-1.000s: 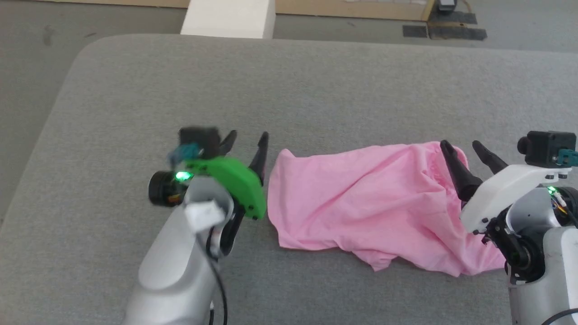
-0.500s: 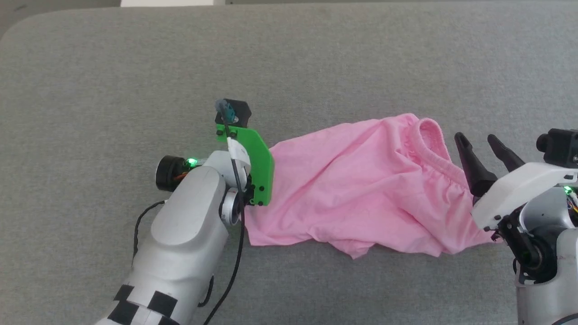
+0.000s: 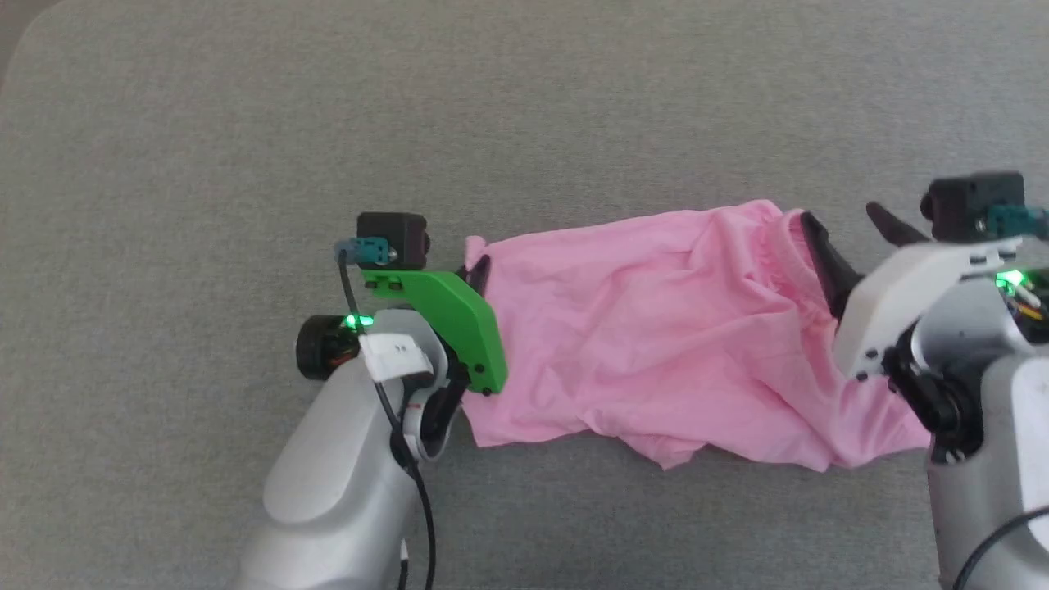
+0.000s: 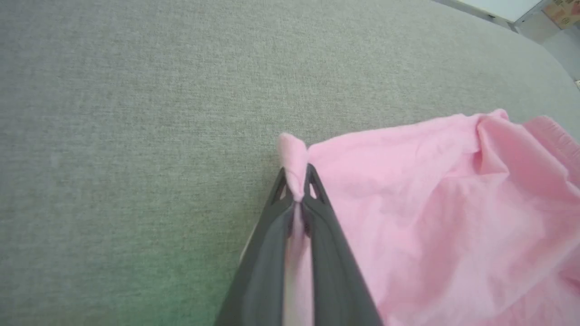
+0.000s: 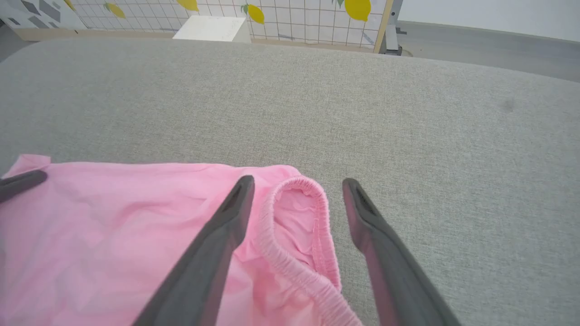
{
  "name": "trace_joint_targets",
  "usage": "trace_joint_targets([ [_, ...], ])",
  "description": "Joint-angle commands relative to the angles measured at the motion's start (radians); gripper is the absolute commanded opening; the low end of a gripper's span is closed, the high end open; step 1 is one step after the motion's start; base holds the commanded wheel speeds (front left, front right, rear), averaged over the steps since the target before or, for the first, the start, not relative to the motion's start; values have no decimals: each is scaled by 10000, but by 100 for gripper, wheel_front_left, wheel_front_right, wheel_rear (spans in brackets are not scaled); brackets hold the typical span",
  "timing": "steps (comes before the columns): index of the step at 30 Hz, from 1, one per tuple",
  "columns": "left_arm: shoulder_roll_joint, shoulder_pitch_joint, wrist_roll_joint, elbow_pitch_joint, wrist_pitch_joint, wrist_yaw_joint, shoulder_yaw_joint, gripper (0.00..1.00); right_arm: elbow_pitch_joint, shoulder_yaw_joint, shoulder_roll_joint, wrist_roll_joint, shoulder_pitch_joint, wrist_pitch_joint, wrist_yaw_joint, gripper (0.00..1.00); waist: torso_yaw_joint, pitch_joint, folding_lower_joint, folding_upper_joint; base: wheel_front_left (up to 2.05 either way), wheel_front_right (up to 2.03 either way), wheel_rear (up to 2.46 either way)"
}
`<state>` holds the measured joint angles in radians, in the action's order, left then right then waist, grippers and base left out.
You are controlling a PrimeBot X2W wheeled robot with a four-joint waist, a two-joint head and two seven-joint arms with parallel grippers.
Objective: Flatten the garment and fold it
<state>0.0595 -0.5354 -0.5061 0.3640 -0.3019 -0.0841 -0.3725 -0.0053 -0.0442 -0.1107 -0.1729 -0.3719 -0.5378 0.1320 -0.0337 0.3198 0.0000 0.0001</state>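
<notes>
The garment [image 3: 656,328] is a pair of light pink shorts lying rumpled across the grey surface, waistband to the right. My left gripper [image 3: 478,266] is at its far left corner. In the left wrist view this gripper [image 4: 297,194] is shut on a pinched fold of the garment [image 4: 453,217], with a small tuft sticking out past the tips. My right gripper [image 3: 844,220] stands open at the right end. In the right wrist view its fingers [image 5: 297,183] straddle the gathered waistband [image 5: 319,203] of the garment [image 5: 113,217] without closing on it.
A grey padded surface [image 3: 246,123] carries everything, with its rounded corner at the upper left. In the right wrist view a white box [image 5: 210,29] and a tiled wall panel [image 5: 294,18] with lemon prints stand beyond the far edge.
The head camera has tilted down. My left gripper has closed on the garment's left corner. My right gripper has moved in over the waistband and stays open.
</notes>
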Motion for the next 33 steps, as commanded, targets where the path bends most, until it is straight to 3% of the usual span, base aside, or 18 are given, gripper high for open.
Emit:
trace_joint_targets([
  [1,-25,222,-95,-255,53,-63,-93,0,241,93,-76,195,-325,-175,-13,100,259,166,0,-1,0,0,0],
  [9,-63,484,-153,-1314,-21,-278,-659,0,1989,453,-761,1162,-1391,-1130,-13,100,695,650,0,-1,0,0,0],
  [18,-65,475,-117,-1546,-2,-375,-864,0,2988,839,-938,975,-1826,-1247,-13,100,796,945,0,-1,0,0,0],
  [19,-56,474,-116,-1540,5,-374,-873,0,3049,882,-942,920,-1858,-1247,-13,45,790,941,0,-1,0,0,0],
  [21,-42,482,-125,-1525,34,-374,-876,0,3056,995,-956,818,-1917,-1084,-13,0,771,907,0,-1,0,0,0],
  [28,-40,580,-398,-1581,478,-267,-713,0,2911,976,-939,346,-1821,-518,-13,0,698,375,0,-1,0,0,0],
  [33,-17,479,-1202,-1983,956,49,-57,0,2392,951,-1008,-794,-1659,-449,-13,0,670,-556,0,-1,0,0,0],
])
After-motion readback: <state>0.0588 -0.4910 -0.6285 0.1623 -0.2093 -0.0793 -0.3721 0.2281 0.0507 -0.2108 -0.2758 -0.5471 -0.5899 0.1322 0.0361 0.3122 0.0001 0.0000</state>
